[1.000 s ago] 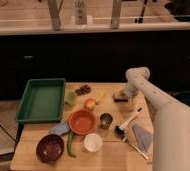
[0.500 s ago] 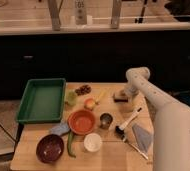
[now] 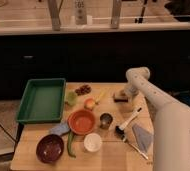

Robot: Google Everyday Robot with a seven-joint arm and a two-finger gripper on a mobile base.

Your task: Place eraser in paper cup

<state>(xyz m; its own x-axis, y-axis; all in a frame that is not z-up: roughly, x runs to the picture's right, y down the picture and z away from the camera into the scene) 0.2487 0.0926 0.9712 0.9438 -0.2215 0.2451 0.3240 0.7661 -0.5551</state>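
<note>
The eraser, a small tan block on a dark base, lies on the wooden table near its far right side. My gripper hangs down from the white arm right at the eraser's right end, open, and the eraser rests on the table. The paper cup, small, white and upright, stands near the front edge, well to the front left of the eraser and just in front of the orange bowl.
A green tray fills the left side. A metal cup, a pale green cup, a dark purple bowl, a green chili, a white-handled brush and a grey cloth lie around. A dark counter stands behind.
</note>
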